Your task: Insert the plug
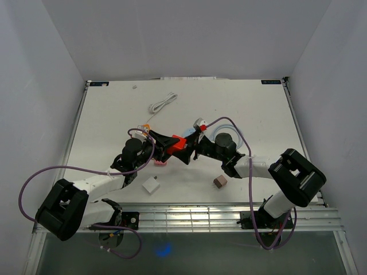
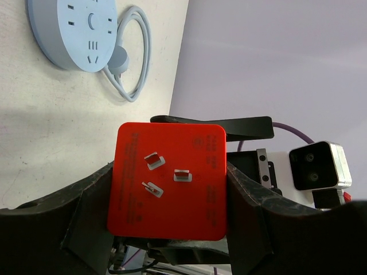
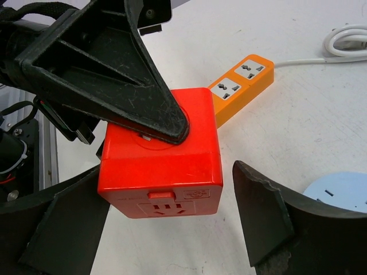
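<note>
A red cube plug (image 1: pixel 176 144) with three metal prongs on one face is held above the table. My left gripper (image 1: pixel 170 143) is shut on it; in the left wrist view the plug (image 2: pixel 169 180) fills the space between the black fingers (image 2: pixel 86 217). My right gripper (image 1: pixel 190 146) is open, its fingers (image 3: pixel 261 212) standing on either side of the plug (image 3: pixel 160 166), with a gap on the right side. An orange power strip (image 3: pixel 243 86) lies on the table behind the plug. A round blue socket hub (image 2: pixel 71 31) with a looped cable lies farther off.
A coiled white cable (image 1: pixel 163 103) lies at the back. A small white cube (image 1: pixel 151 185) and a brown cube (image 1: pixel 220 182) sit near the front edge. A pink item (image 1: pixel 160 162) lies under the left arm. The blue hub's edge shows in the right wrist view (image 3: pixel 338 192).
</note>
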You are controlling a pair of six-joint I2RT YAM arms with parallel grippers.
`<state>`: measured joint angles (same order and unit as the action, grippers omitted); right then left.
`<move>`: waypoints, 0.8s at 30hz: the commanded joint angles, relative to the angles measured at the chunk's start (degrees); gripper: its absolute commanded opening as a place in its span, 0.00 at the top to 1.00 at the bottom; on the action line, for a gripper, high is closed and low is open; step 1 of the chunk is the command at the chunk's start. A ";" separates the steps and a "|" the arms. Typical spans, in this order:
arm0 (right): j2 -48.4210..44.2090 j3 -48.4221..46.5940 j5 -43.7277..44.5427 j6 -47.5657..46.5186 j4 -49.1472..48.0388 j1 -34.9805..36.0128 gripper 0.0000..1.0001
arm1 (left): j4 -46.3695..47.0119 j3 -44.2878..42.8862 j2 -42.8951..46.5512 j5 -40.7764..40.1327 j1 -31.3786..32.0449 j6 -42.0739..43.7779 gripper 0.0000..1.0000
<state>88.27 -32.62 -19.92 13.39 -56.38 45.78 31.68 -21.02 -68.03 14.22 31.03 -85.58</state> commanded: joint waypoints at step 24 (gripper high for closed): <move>-7.58 -2.80 8.83 -1.43 13.55 -1.39 0.58 | -15.15 -2.18 11.16 -15.86 0.00 10.60 0.02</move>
<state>84.25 -33.19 -16.01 12.82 -46.33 45.19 22.00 -21.08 -59.75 5.28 31.33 -78.48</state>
